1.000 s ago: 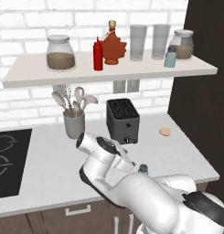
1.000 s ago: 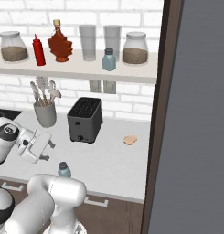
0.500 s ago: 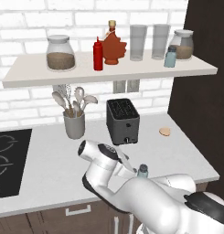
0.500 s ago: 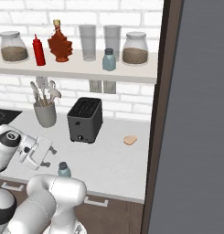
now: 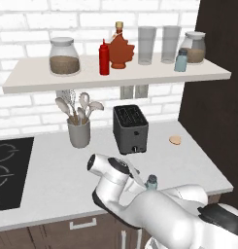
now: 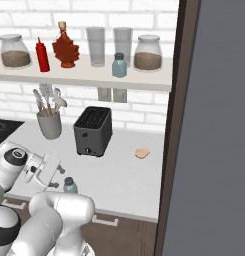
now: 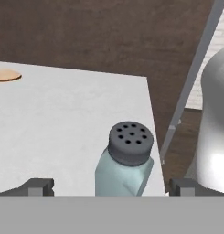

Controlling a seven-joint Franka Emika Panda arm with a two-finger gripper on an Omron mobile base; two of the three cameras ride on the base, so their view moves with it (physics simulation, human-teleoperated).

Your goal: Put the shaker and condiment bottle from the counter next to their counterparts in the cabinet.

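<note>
Much of the shaker (image 5: 151,183) on the counter (image 5: 52,180) is sitting hidden behind the robot's own white arm in both base views, with little more than its grey cap and shoulders peeking out near the counter's front edge. In the hand view its base is being cut off at the bottom, and the gripper (image 7: 109,186) is showing just its two dark fingertips (image 7: 36,186), standing spread wide apart with the shaker between them and touching neither. The shaker is standing upright, nearer the right-hand fingertip. Up on the cabinet (image 5: 115,78), the condiment bottle (image 5: 104,58) is already standing just beside the maple-leaf syrup bottle (image 5: 120,50), while the twin shaker (image 5: 180,60) is waiting alone near the right end.
</note>
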